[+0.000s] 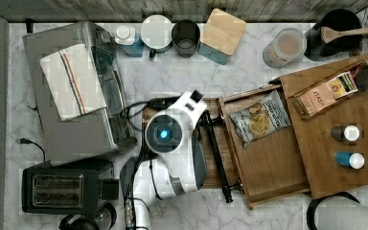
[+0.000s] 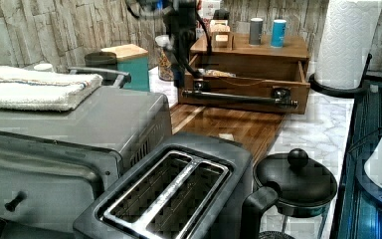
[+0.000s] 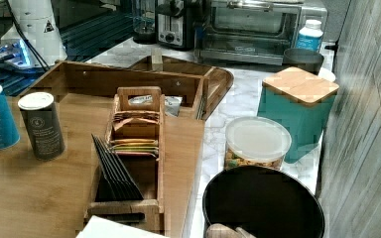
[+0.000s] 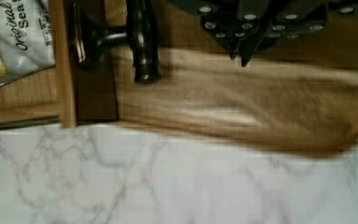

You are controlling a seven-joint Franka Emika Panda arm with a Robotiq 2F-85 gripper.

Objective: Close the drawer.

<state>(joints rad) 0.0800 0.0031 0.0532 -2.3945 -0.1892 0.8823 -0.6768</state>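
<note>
The drawer [image 1: 268, 163] stands pulled out of the cabinet toward the top view's left, with a chip bag [image 1: 258, 120] lying in it. Its long black bar handle [image 1: 219, 158] runs across the front, over a darker wooden tray [image 1: 212, 172]. In the left view the drawer [image 2: 243, 74] and handle [image 2: 238, 98] face the camera. My arm [image 1: 191, 103] hangs over the tray at the handle's far end. In the wrist view my gripper [image 4: 242, 51] is shut with nothing held, beside the handle's end [image 4: 142, 42] and apart from it.
The cabinet top [image 1: 326, 143] carries a tea box [image 1: 326, 93] and two bottles. A toaster oven [image 1: 76, 91] and a toaster [image 1: 62, 184] stand at the top view's left. Jars and a teal box [image 1: 223, 36] line the back wall. A paper towel roll [image 1: 350, 215] stands by the cabinet.
</note>
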